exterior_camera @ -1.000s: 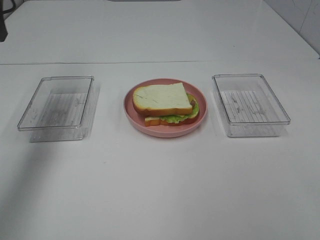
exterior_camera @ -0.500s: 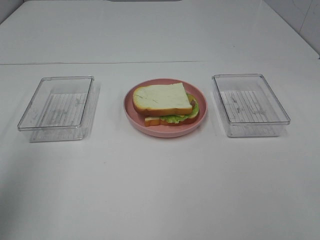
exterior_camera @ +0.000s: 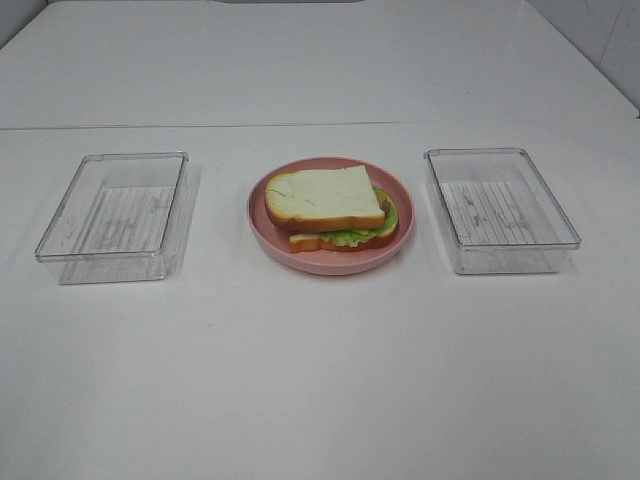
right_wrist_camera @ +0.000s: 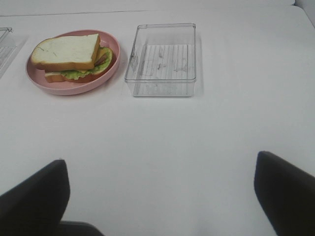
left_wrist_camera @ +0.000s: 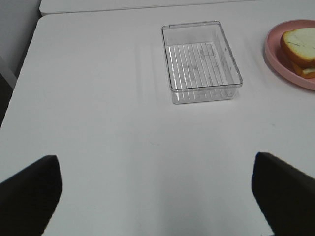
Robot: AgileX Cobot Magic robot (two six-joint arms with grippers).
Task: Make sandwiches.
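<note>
One sandwich [exterior_camera: 332, 208] sits stacked on the round pink plate [exterior_camera: 267, 232] at the table's middle: a white bread slice on top, green lettuce and reddish meat showing under it, a second slice below. The right wrist view shows the same sandwich [right_wrist_camera: 73, 57] on its plate [right_wrist_camera: 69, 87]; the left wrist view catches only an edge of the sandwich [left_wrist_camera: 300, 50]. My left gripper [left_wrist_camera: 156, 199] stands open, far back from the plate, nothing between its fingers. My right gripper [right_wrist_camera: 161, 196] is likewise open and empty. Neither gripper appears in the exterior high view.
A clear plastic tray [exterior_camera: 112, 214] lies left of the plate and another clear tray [exterior_camera: 500, 208] right of it, both empty. The left tray [left_wrist_camera: 202, 61] and the right tray [right_wrist_camera: 162, 59] also show in the wrist views. The white table [exterior_camera: 320, 380] stretches wide in front.
A dark bit of the left arm at the exterior view's upper left edge one second ago has left the frame. The sandwich, plate and trays have not moved.
</note>
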